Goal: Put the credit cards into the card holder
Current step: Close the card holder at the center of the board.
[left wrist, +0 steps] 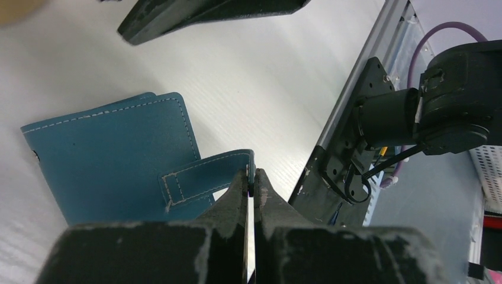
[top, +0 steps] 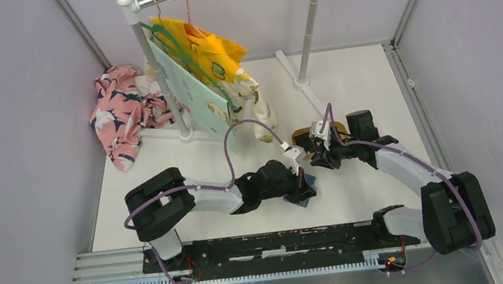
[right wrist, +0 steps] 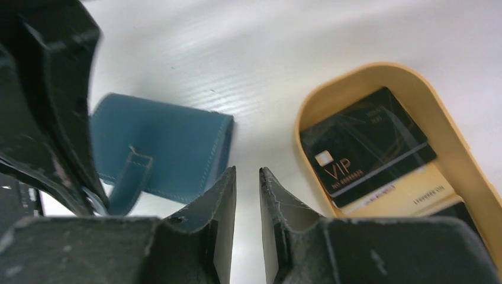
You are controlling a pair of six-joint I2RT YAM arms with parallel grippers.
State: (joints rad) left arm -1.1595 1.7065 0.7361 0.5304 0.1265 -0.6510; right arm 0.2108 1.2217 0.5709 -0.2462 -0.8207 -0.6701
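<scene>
The teal-blue card holder (left wrist: 112, 154) lies closed on the white table, with its snap tab (left wrist: 207, 174) lifted. My left gripper (left wrist: 253, 177) is shut on the end of that tab; in the top view it (top: 304, 186) covers most of the holder (top: 310, 199). A black VIP credit card (right wrist: 364, 142) lies on top of other cards in the tan oval tray (right wrist: 331, 89). My right gripper (right wrist: 247, 171) is narrowly open and empty, low over the table between the holder (right wrist: 171, 148) and the tray. Its fingers (left wrist: 201, 15) show at the top of the left wrist view.
A clothes rack (top: 153, 60) with a yellow garment (top: 213, 53) and a pale one stands at the back. A pink floral cloth (top: 120, 110) lies at the back left. The tan tray (top: 302, 136) sits just behind my right gripper (top: 316, 156). A metal rail (top: 246, 246) runs along the near edge.
</scene>
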